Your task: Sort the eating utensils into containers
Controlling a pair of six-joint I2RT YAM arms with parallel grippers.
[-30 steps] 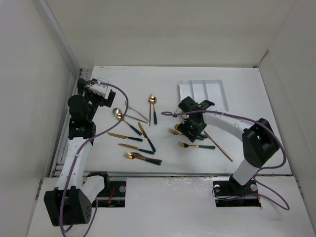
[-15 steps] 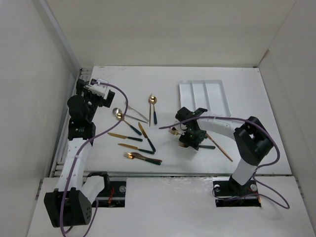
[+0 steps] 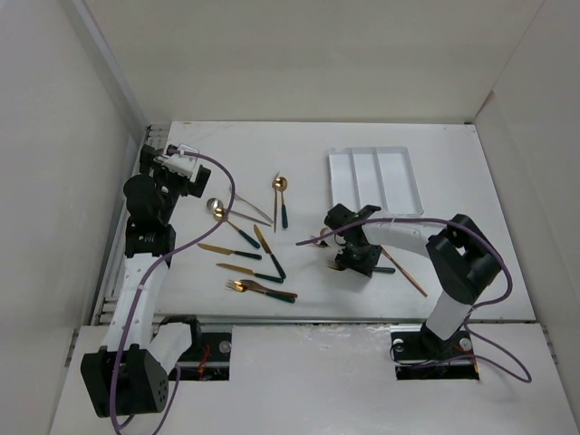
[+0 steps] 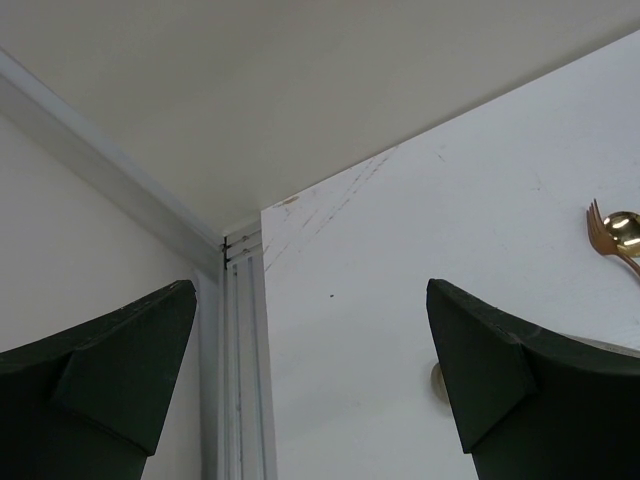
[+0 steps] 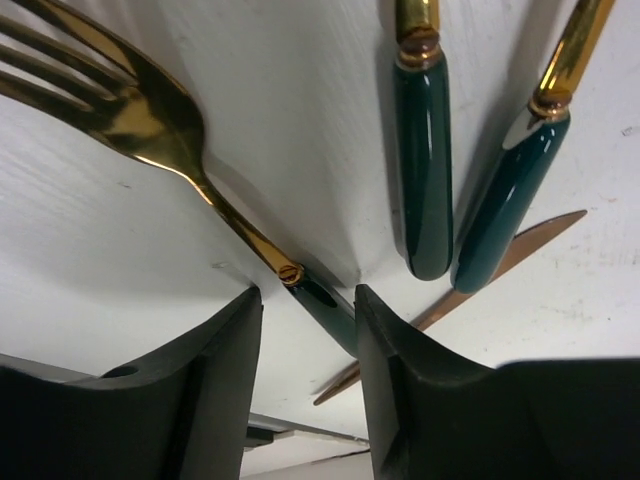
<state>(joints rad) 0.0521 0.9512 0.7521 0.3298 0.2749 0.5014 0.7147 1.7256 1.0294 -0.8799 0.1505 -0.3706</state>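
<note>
The fork [image 5: 150, 120] has a shiny gold head with four tines and a thin gold neck. The neck ends in a small collar, where the dark green handle begins. The fork lies flat on the white table [image 3: 471, 254], in the near right part. It is a little in front of the white tray [image 3: 399, 177] with three long compartments, and apart from it.

Just beside the fork lie two more dark green handles [image 5: 420, 160] with gold necks, their ends close together. A copper knife blade [image 5: 545, 232] shows next to these ends.

The right gripper [image 5: 308, 300] is low over the table and points down. It has one finger on each side of the fork's handle, just behind the collar. The jaws are narrow, but a strip of table shows between one finger and the handle, so they are not pressed on it. In the top view the right arm goes forward from its base, bends at the elbow and reaches to the left toward the middle of the table.

The left gripper [image 4: 310, 290] is raised near the far left corner of the table. Its jaws are wide apart with nothing between them. The left arm stands along the left edge. A loose group of other utensils [image 3: 258, 254] lies on the table between the two arms.
</note>
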